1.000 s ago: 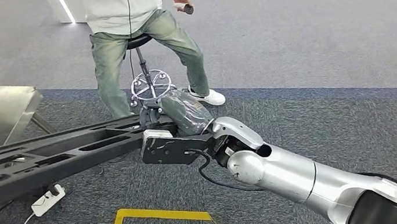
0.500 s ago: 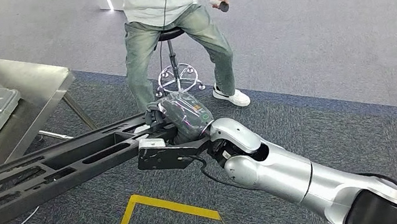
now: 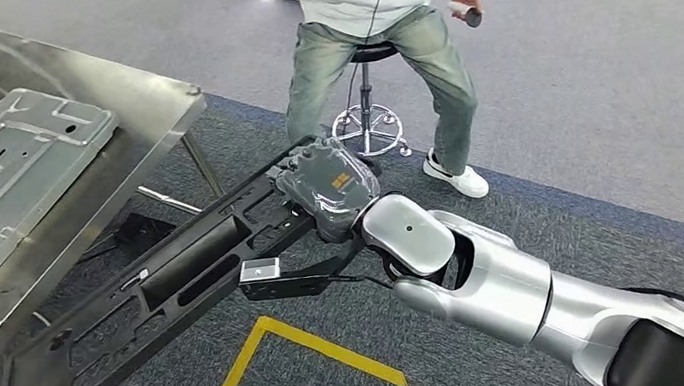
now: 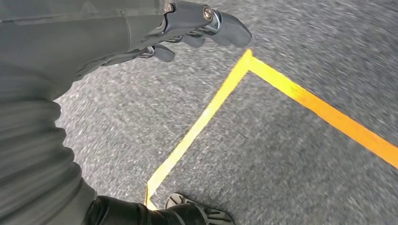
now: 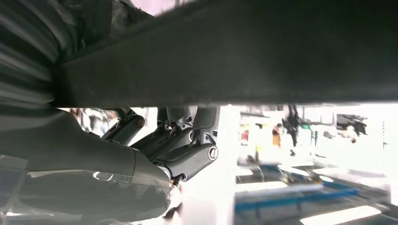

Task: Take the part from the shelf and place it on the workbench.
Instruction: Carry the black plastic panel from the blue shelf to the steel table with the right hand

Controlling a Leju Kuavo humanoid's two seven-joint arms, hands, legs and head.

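Fingers of my right hand [image 3: 327,187] were clamped on one end of the long black frame part [image 3: 160,289], which hung in the air beside the steel workbench [image 3: 159,103], its far end dipping low toward the carpet. My left hand [image 4: 187,28] hung at my side over the yellow floor tape [image 4: 211,108], fingers loosely curled and holding nothing. A pressed grey metal panel [image 3: 2,175] already lay on the bench top. Beyond the part a person [image 3: 374,17] sat on a stool [image 3: 369,124], well apart from me. By my judgement the pick from the shelf was done and the carry was nearly over; setting the part down on the bench and letting go remained.
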